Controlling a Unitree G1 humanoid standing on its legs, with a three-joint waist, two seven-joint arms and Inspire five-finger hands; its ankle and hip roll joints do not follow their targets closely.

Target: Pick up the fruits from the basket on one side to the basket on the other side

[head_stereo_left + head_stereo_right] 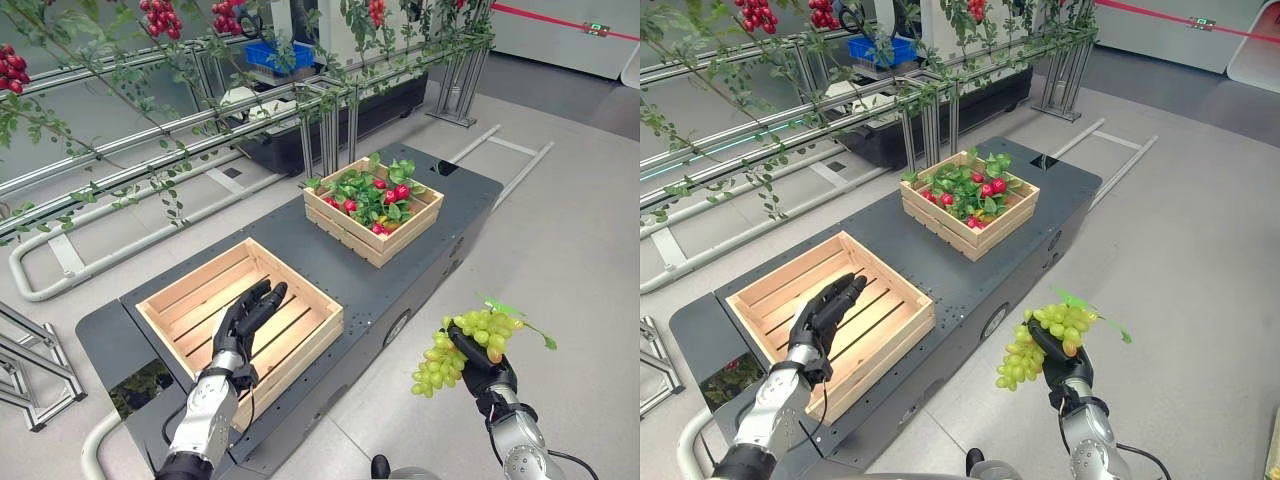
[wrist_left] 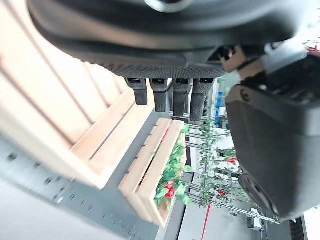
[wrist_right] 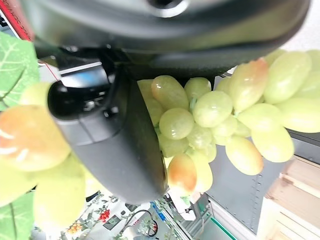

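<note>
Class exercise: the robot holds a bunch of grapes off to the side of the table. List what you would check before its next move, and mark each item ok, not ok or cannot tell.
1. Right hand closed round the green grapes: ok.
2. Grapes over a crate: not ok, they hang over the floor beside the table.
3. Near crate has room: ok, only bare slats show.
4. Left hand out of the drop spot: not ok, it hovers open over the near crate.
5. Far crate holds red fruit and leaves: ok.
6. Grip firm enough: cannot tell.

pale slatted wood crate (image 1: 296, 330), glossy grapes (image 1: 470, 345)
</note>
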